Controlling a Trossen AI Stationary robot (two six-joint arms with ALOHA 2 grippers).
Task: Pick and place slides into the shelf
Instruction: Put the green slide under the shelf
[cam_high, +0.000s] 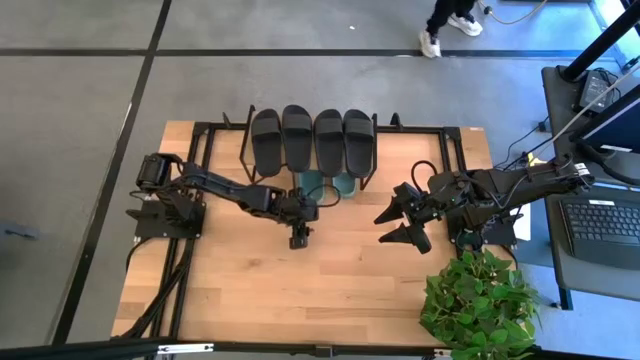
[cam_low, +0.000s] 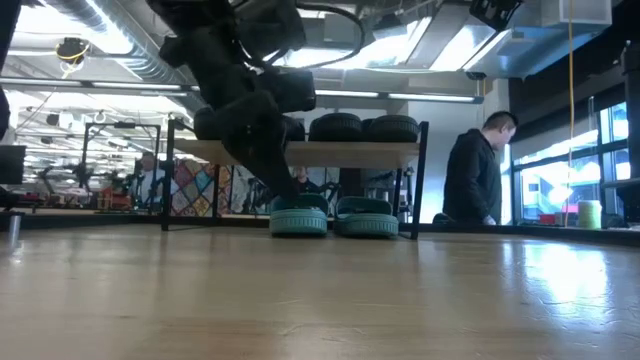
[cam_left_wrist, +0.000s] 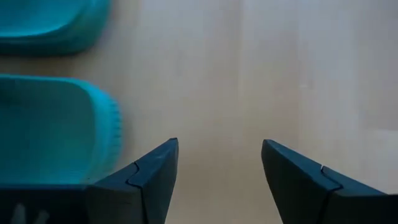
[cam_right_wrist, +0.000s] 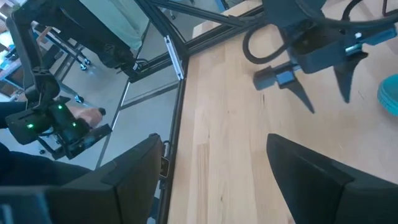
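Listing the stock: four matte black rubber slide sandals (cam_high: 312, 138) lie side by side on the light wooden plank top of the low black-legged shelf (cam_high: 225, 140), at the table's 12 o'clock edge in the high view. Two sage green rubber slide sandals (cam_high: 326, 184) sit side by side on the larger wooden table (cam_high: 300, 290), tucked under the shelf's front edge with their heels poking out; the low view shows them (cam_low: 333, 217) flat on the tabletop beneath the plank.

Left gripper (cam_high: 299, 238): at table centre, just to 6 o'clock of the green pair, jaws apart and holding nothing; its wrist view shows both green heels to the left of the parted fingertips (cam_left_wrist: 149, 180).

Right gripper (cam_high: 402, 225): at about 3 o'clock of centre, well apart from the slides, jaws spread wide, empty, waiting.

Handling, judged: each slide is likely light, soft and springy, not fragile, with a matte surface that should grip well. The wide strap looks the best hold, pinched across its arch; a pinch on the sole's side edge is the alternative, though the foam may flex and the slide droop.
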